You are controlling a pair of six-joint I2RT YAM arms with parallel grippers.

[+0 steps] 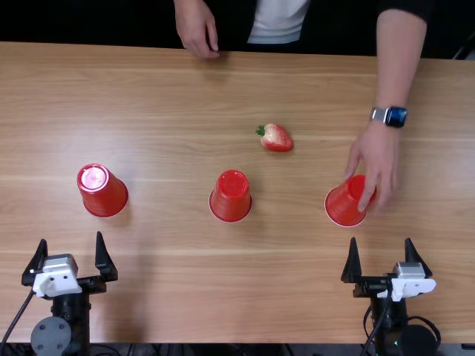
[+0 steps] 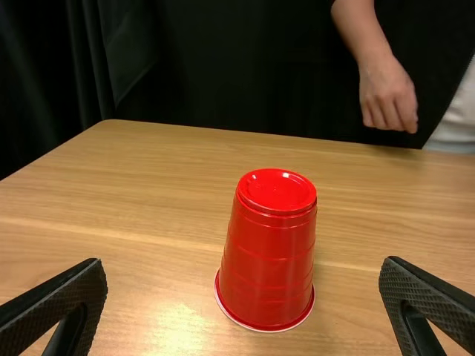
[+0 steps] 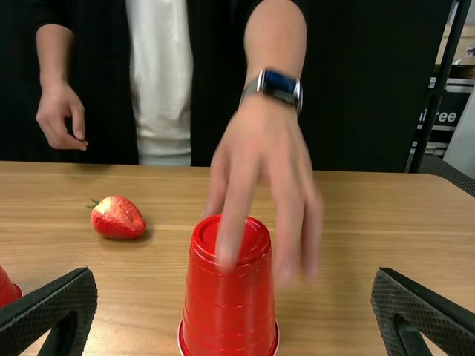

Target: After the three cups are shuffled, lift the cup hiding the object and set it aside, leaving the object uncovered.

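3 cups down, strawberry in the open, robot's part not begun

3 red plastic cups stand mouth-down in a row across the wooden surface: the left cup, the middle cup and the right cup, each well apart from the next. The strawberry lies uncovered beyond the row, between the middle cup and the right cup, touching neither. A person's hand, with a watch at the wrist, has its fingers on the top and side of the right cup. The person's other hand hangs at the far edge of the surface and touches nothing.

The left claw sits at the near edge, just in front of the left cup, its 2 fingers spread wide and holding nothing. The right claw sits in front of the right cup, its fingers likewise wide apart and empty.

As I judge it, the task is at its very start. The strawberry is under no cup, so the hiding and the shuffling are to come. Only after that can an arm lift the covering cup and set it aside. Of the robot's own share, 0 steps are done.
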